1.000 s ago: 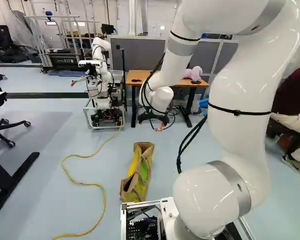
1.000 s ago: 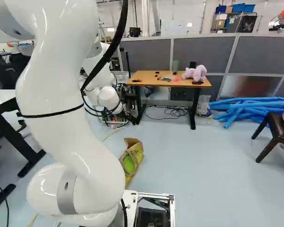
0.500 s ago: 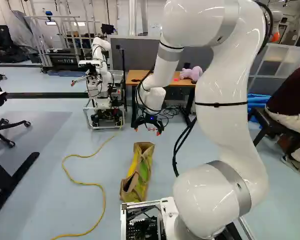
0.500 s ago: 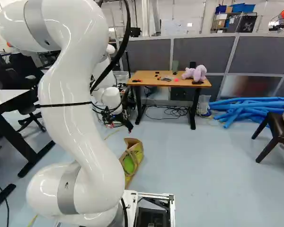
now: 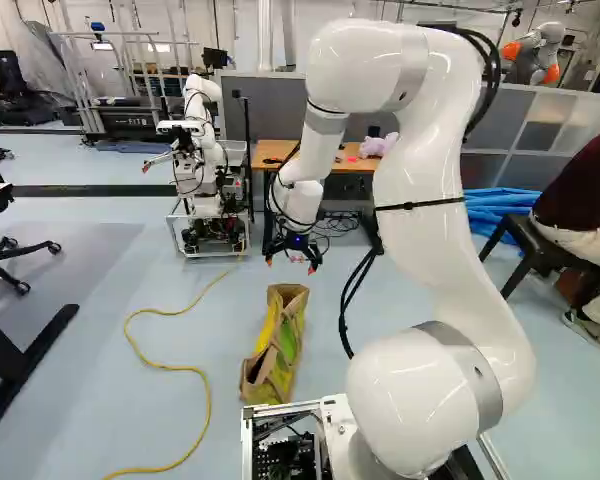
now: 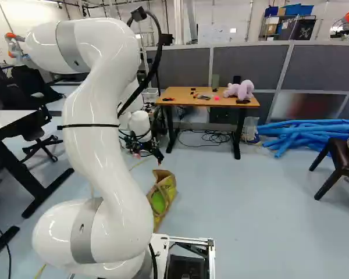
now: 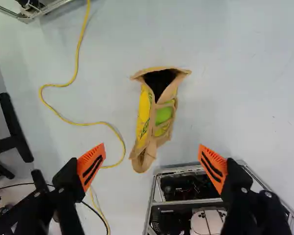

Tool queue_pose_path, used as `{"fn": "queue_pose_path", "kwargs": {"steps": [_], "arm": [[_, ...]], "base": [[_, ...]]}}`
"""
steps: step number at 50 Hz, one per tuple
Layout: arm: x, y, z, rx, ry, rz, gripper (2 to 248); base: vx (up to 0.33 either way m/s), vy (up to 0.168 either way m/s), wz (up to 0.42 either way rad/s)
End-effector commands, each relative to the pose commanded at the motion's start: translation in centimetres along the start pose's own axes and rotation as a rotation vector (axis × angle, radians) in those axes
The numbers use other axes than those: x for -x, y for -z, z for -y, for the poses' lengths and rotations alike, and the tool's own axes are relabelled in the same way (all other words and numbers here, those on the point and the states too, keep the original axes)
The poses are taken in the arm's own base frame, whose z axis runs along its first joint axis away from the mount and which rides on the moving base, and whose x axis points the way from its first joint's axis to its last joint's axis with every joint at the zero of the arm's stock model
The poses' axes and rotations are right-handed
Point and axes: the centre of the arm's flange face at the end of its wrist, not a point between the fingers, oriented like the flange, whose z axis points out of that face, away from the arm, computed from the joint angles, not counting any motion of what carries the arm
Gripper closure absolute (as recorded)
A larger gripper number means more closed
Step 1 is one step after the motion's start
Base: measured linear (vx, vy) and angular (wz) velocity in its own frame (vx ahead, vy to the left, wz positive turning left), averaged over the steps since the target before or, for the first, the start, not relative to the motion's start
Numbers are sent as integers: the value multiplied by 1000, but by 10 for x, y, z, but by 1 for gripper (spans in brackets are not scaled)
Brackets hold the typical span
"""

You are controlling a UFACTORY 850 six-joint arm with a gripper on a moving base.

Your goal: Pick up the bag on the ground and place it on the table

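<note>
Gripper (image 5: 291,266), empty, swung nearer bag (image 7: 164,115) in the last 1 second, 2 fingers (image 7: 91,165) apart; lowering to grasp probably next.

Bag (image 7: 145,115): sides are looking like smooth coated plastic or fabric; the brown trim is reading as rougher cloth, creasing at the edges
Arm (image 5: 440,270): white shell is shining, smooth and glossy; the grey joint bands are looking duller
Gripper (image 5: 291,264): black parts are looking like plastic or metal; the orange pads (image 7: 90,164) are showing a ribbed, matt face
Table (image 6: 183,97): top is showing a smooth wood look
Floor (image 6: 250,221): surface is looking smooth, faintly reflecting light
Base frame (image 6: 186,239): rails are gleaming like bare metal
Plush toy (image 6: 240,90): surface is looking soft, like cloth
Chair (image 6: 342,157): dark seat is looking smooth, leather-like
</note>
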Motion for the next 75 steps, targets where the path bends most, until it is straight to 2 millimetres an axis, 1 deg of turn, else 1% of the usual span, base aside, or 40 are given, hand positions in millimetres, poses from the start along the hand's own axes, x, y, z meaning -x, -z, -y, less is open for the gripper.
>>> {"fn": "queue_pose_path", "kwargs": {"steps": [75], "arm": [[-10,-115,-4,52,-8,111,3]], "base": [[0,0,0]]}}
